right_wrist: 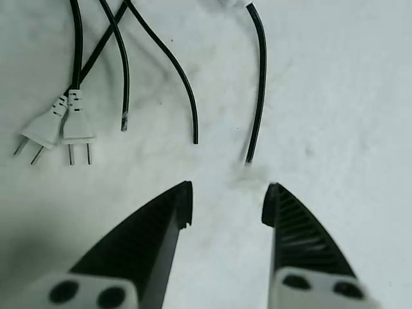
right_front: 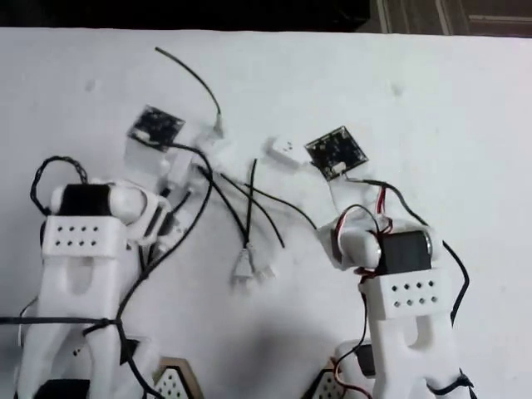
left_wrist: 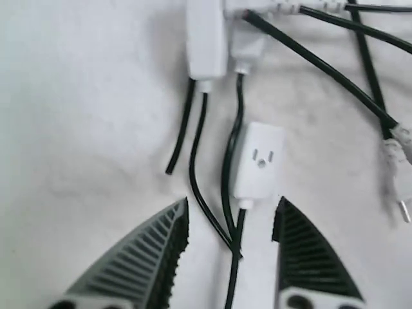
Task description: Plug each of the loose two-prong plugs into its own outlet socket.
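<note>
Two white two-prong plugs (right_wrist: 42, 129) (right_wrist: 78, 125) lie side by side on black cords, prongs pointing toward the table's front; from above they sit at mid-table (right_front: 252, 270). My right gripper (right_wrist: 228, 196) hovers open over bare table beside them, near loose black cord ends. My left gripper (left_wrist: 232, 219) is open just short of a small white outlet socket (left_wrist: 257, 161), whose slotted face points up. Beyond it lie two more white socket blocks (left_wrist: 206, 38) (left_wrist: 248, 42). The same two plugs lie at that view's edge.
Several black cords (right_front: 237, 204) cross between the two arms. Another white socket block (right_front: 287, 150) rests by the right arm's wrist board. The table's far side and far right are bare white surface.
</note>
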{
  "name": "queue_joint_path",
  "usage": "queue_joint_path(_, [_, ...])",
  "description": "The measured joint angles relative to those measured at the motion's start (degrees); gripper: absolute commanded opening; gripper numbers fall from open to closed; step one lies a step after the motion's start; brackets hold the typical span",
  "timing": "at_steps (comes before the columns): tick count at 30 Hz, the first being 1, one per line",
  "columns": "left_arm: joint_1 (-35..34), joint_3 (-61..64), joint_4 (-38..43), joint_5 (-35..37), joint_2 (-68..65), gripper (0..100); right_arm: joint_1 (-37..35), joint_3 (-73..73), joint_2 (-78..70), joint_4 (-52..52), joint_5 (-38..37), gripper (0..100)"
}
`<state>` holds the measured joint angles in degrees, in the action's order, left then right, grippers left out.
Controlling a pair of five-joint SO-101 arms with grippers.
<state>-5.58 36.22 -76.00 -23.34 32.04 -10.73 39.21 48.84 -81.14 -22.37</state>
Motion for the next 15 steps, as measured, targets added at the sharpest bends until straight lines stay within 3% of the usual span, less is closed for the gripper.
queue_joint_path(9, [-1.14, 17.32, 25.41, -2.90, 0.00, 21, -0.09, 0.00, 0.00, 0.00, 0.00, 18.3])
queue_joint_path(15, [-4.22, 20.31, 32.26, -3.78, 0.00, 21, -0.09, 0.00, 0.00, 0.00, 0.00, 18.3])
